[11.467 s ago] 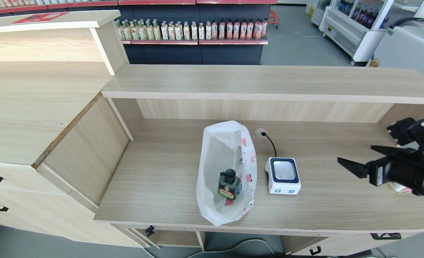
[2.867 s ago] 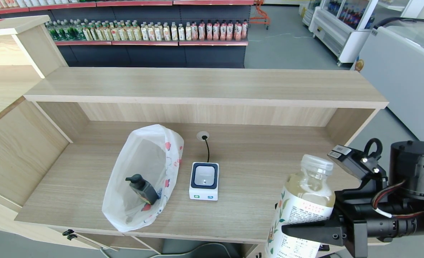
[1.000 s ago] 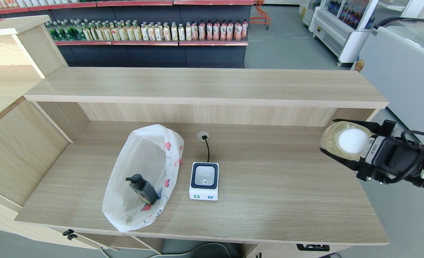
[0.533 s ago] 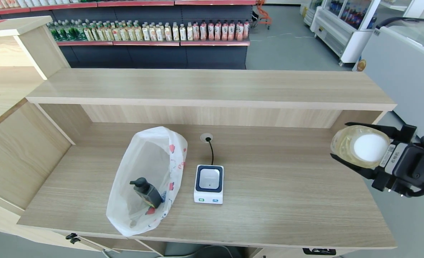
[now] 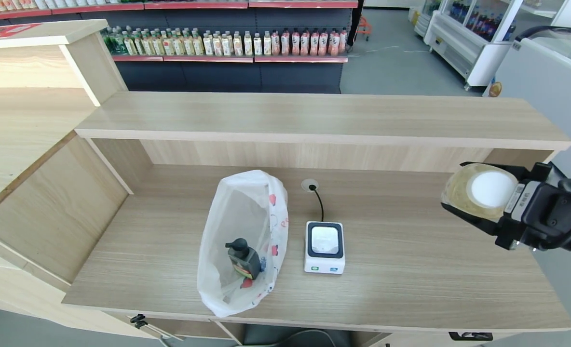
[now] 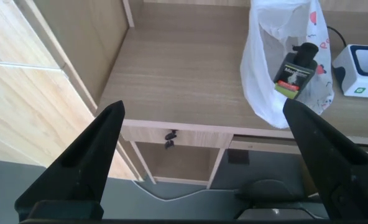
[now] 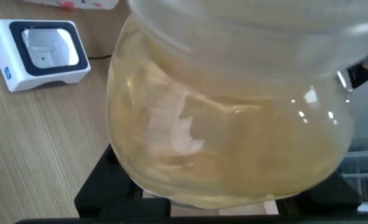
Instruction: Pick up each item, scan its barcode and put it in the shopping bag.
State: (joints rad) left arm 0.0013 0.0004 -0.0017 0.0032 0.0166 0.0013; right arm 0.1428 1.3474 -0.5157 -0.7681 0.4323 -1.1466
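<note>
My right gripper (image 5: 478,200) is shut on a clear bottle of pale yellow drink (image 5: 476,195) with a white cap, held above the right end of the counter, cap end facing the head camera. The right wrist view has the bottle (image 7: 227,112) up close between the black fingers. A white barcode scanner (image 5: 324,241) sits mid-counter, also the scanner (image 7: 38,53). To its left stands the open white shopping bag (image 5: 247,231) with a dark pump bottle (image 5: 243,259) inside. My left gripper (image 6: 206,158) hangs open above the counter's front edge, holding nothing.
A raised wooden shelf (image 5: 314,118) runs along the back of the counter (image 5: 411,270). The scanner's black cable (image 5: 318,202) leads to a grommet hole. A taller wooden unit (image 5: 34,120) borders the left. Store shelves and chest freezers stand behind.
The head camera has shifted, so the whole scene slid left in the picture. The right gripper picked up the bottle, turned it cap-first toward the camera and keeps it above the counter's right end.
</note>
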